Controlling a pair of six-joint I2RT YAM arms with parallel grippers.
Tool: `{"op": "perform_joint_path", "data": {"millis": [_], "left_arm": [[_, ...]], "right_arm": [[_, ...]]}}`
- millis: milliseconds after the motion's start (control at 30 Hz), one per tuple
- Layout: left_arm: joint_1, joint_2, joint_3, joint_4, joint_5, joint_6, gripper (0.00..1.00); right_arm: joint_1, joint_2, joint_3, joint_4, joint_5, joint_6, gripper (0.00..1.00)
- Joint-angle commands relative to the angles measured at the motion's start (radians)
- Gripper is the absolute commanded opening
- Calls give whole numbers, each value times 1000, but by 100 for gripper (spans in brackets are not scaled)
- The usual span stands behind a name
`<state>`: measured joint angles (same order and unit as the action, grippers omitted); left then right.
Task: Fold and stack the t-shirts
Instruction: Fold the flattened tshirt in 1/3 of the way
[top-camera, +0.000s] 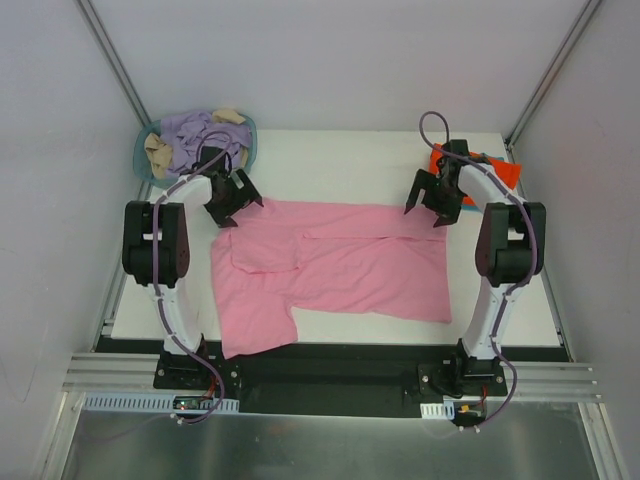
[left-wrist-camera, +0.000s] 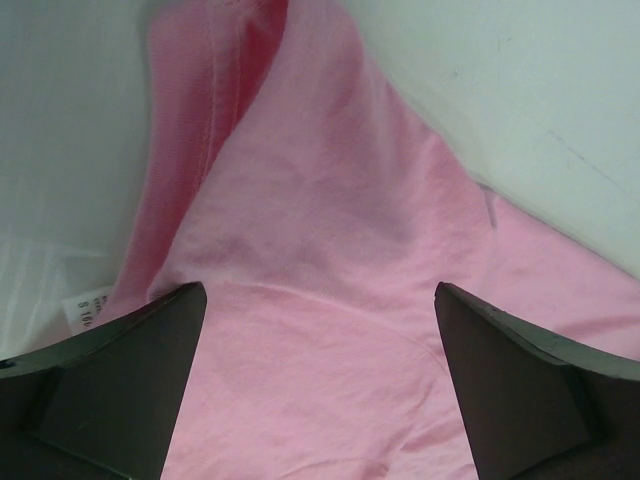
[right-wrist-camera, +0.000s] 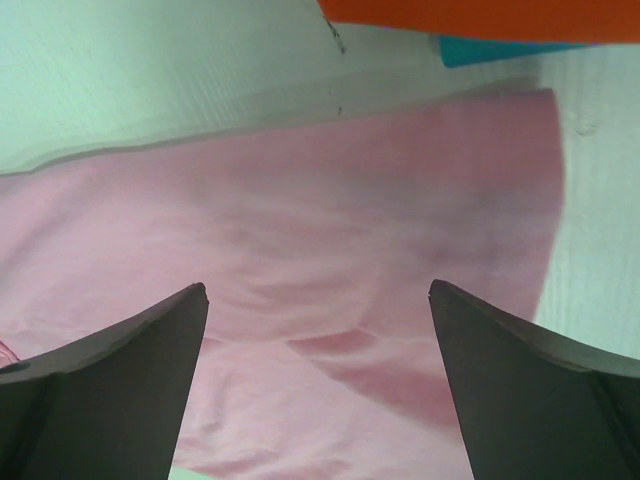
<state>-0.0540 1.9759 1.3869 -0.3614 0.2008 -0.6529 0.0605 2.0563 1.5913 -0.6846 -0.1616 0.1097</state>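
A light pink t-shirt (top-camera: 330, 265) lies spread on the white table, partly folded, one sleeve reaching toward the front left. My left gripper (top-camera: 236, 203) is open just above its far left corner; the left wrist view shows pink cloth (left-wrist-camera: 320, 300) between the spread fingers. My right gripper (top-camera: 427, 209) is open above the shirt's far right corner; pink cloth (right-wrist-camera: 330, 250) lies under it. A folded orange-red t-shirt (top-camera: 497, 170) sits at the far right, behind the right arm, on a teal-blue one (right-wrist-camera: 490, 50) that shows only as a sliver.
A round teal basket (top-camera: 195, 143) with lilac and beige clothes stands at the far left corner. The table's front edge (top-camera: 330, 347) meets a black rail. Grey walls close in both sides.
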Motion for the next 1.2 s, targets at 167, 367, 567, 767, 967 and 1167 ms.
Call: {"op": "perform_joint_path", "data": {"millis": [167, 367, 567, 767, 967, 1167], "left_arm": [[-67, -548, -356, -53, -79, 15, 99], [-274, -878, -632, -207, -239, -146, 99], [-496, -1081, -821, -350, -247, -419, 98], [-661, -1075, -824, -569, -307, -609, 86], [-724, -1055, -763, -835, -360, -731, 75], [-736, -1069, -830, -821, -311, -766, 60]], "right_arm": [[-8, -499, -387, 97, 77, 47, 97], [-7, -722, -635, 163, 13, 55, 97], [-8, -789, -682, 146, 48, 30, 97], [-7, -798, -683, 146, 31, 19, 97], [-7, -795, -688, 135, 76, 19, 97], [-8, -772, -685, 138, 80, 19, 97]]}}
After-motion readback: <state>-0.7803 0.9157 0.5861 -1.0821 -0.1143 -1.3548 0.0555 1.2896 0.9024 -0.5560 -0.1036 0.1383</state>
